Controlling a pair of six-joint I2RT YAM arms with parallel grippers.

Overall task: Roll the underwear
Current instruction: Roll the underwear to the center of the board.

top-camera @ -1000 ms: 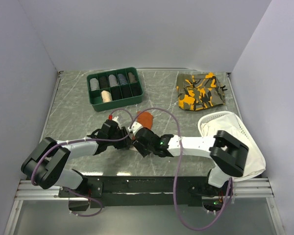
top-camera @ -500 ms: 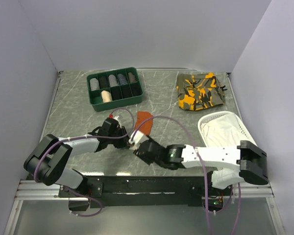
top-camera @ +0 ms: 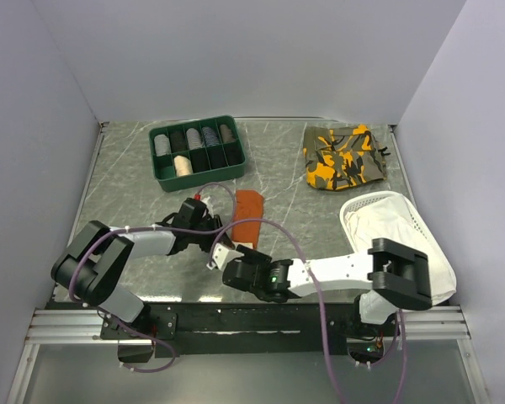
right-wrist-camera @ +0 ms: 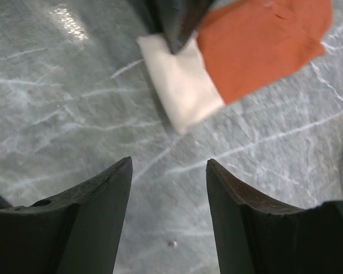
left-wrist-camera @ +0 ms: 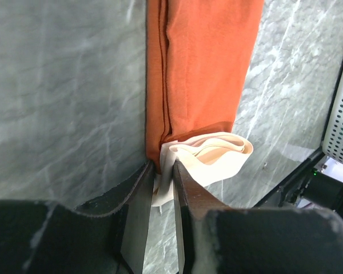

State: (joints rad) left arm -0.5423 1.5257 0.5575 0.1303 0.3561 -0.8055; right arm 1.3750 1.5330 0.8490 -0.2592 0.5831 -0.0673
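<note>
Marble tabletop (top-camera: 126, 194), left arm (top-camera: 151, 241) low, jaws clamped on underwear (top-camera: 248, 217) waistband, right arm (top-camera: 337, 269) folded inward, jaws apart

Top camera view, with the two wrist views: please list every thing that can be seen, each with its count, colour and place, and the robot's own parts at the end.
underwear: one, rust-orange with cream-white waistband, a folded strip at the table's middle
green tray: one, dark green, far left of centre
rolls: several, grey, dark and cream, in the tray's compartments
camouflage garment: one, orange and olive, far right
white cloth: one, white, near right edge, partly under the right arm
table: one, grey marbled, under everything
left gripper: one, black, closed on the waistband's edge
right gripper: one, black, open and holding nothing, over bare table just near of the waistband
</note>
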